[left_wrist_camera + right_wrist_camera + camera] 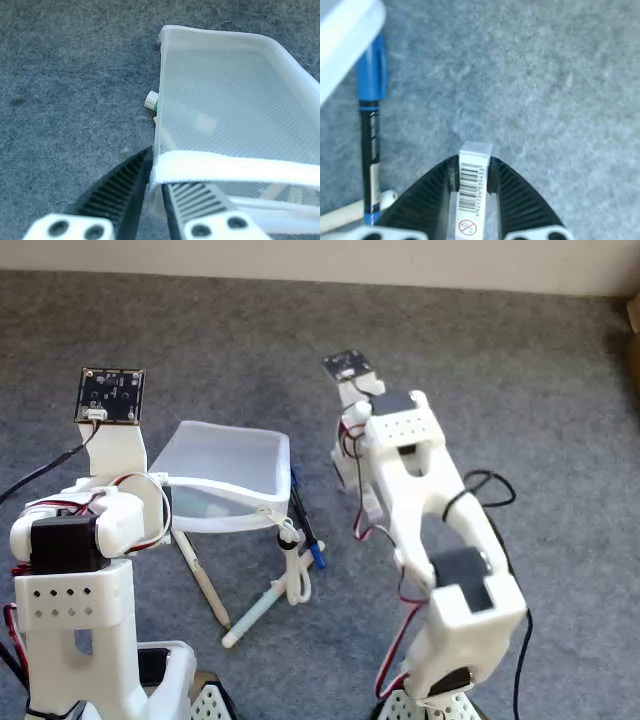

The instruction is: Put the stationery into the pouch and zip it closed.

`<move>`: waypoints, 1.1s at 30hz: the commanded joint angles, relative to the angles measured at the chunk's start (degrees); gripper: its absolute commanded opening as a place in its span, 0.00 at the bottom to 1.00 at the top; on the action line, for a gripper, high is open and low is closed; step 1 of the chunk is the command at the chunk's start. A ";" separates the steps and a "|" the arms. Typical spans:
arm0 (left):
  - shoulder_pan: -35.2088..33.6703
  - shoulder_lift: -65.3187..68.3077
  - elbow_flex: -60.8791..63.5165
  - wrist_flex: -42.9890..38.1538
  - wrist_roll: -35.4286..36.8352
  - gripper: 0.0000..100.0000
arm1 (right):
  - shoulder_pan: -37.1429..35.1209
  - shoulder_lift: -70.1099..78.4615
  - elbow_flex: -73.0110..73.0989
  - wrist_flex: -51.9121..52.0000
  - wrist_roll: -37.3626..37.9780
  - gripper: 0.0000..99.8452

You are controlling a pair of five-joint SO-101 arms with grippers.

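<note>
The white mesh pouch (225, 475) stands with its mouth open on the grey carpet. My left gripper (155, 170) is shut on the pouch's rim (235, 172) at its left end, one finger inside and one outside. My right gripper (473, 162) is shut on a small white barcoded stick (471, 192), just above the carpet to the right of the pouch. A black pen with a blue cap (306, 528) (371, 125) lies along the pouch's right edge. A white pen (255, 610) and a beige pencil (200, 575) lie in front of the pouch.
A white strap or zipper pull (293, 565) hangs from the pouch's front right corner. A small white and green cap (151, 101) pokes out beside the pouch wall. The right arm (410, 450) stands right of the pens. Open carpet lies behind and to the right.
</note>
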 commanded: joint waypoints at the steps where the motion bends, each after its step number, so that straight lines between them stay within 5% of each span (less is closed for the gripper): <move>1: -0.40 0.31 -0.92 0.44 -0.26 0.01 | 0.75 -8.48 3.65 -2.68 0.62 0.01; 10: -0.31 0.31 -5.76 4.31 -6.86 0.05 | 3.91 -22.55 9.01 -2.77 -5.89 0.01; 16: 3.12 0.66 -8.57 8.70 1.67 0.10 | 3.65 -27.82 8.57 2.07 -9.58 0.01; 20: 6.55 0.84 -9.01 7.12 6.59 0.01 | 3.47 -32.40 8.48 2.33 -9.85 0.01; 33: 6.55 0.84 -9.89 6.51 6.59 0.01 | -1.98 -51.12 8.66 4.79 -9.93 0.01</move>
